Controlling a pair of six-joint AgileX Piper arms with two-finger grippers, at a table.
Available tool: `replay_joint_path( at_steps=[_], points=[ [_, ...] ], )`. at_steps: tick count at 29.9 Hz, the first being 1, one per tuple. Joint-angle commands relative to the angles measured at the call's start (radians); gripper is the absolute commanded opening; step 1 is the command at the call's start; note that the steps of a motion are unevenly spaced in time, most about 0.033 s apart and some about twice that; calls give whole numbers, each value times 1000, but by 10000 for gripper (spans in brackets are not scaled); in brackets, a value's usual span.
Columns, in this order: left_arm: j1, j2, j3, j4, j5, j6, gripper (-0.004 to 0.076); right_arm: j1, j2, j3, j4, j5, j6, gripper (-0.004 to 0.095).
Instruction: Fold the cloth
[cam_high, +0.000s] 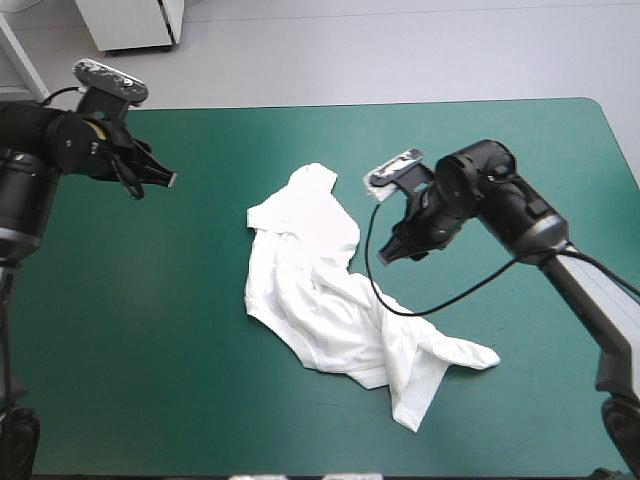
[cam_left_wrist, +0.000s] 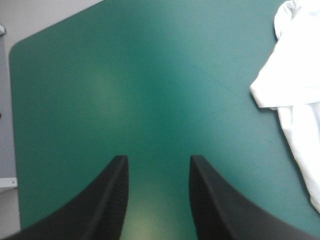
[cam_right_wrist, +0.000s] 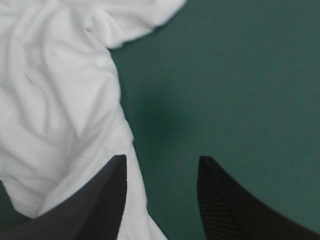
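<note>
Broad black fingers of the right gripper (cam_right_wrist: 162, 159) stand apart in the right wrist view, with nothing between them but the edge of a white T-shirt, teal-green cover (cam_right_wrist: 240, 75) and a soft shadow just ahead. One finger (cam_right_wrist: 107, 200) lies over the rumpled edge of the white T-shirt (cam_right_wrist: 55, 100), though whether it touches the cloth cannot be told. The other finger (cam_right_wrist: 225, 205) is over bare cover. From that first finger the T-shirt spreads ahead and off to its side in loose folds.

The left gripper (cam_left_wrist: 158, 157) is likewise parted, holding nothing, with both fingers over bare cover (cam_left_wrist: 150, 75). The T-shirt (cam_left_wrist: 295, 85) shows only as a white lobe ahead and well off to one side, clear of both fingers. A rounded corner of the table lies farther on.

From the high view, the T-shirt (cam_high: 320, 290) lies crumpled about the middle of the table (cam_high: 150, 330). It stretches from a tail on the near side, pointing right, up to a bunched end toward the far edge. The right gripper (cam_high: 390, 252) hangs just beside the shirt's right flank, at its farther half. The left gripper (cam_high: 165, 178) is raised near the table's left edge on the far side, well apart from the cloth.
</note>
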Motion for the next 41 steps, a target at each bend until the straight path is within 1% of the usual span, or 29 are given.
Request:
replay_joint_path(
  at_steps=[1,5,7,9,11,13,15,20,29,36,38,41],
  points=[
    [-1,80,-20,-71,-70,22,291,-60,-123,80,-8,13,3,433],
    [-1,220,-31,-161,-93,83,298,-79,-195,172,-54,13,8,432],
    [-1,282,-48,-178,-89,83,340,-79,-218,198,-72,13,18,434],
    [-1,344,-76,-179,-94,84,405,-79,-230,204,-81,13,28,433],
    [-1,396,-112,-179,-101,86,450,-79,-235,210,-81,13,31,433],
    [-1,442,-151,-192,-116,87,470,-79,-235,213,-81,13,36,433],
    [-1,481,-185,-233,-131,99,470,-79,-235,215,-81,13,36,432],
    [-3,560,-238,-317,-122,136,470,-79,-235,215,-84,11,52,433],
    [-18,623,-241,-385,-112,175,469,-79,-232,215,-88,7,52,430],
    [-69,672,-241,-383,-91,179,468,-79,-229,216,-88,5,52,430],
    [-73,682,-241,-383,-91,176,446,-79,-229,216,-88,5,52,429],
    [-74,696,-241,-379,-87,159,345,-79,-229,216,-84,8,54,419]
  ],
)
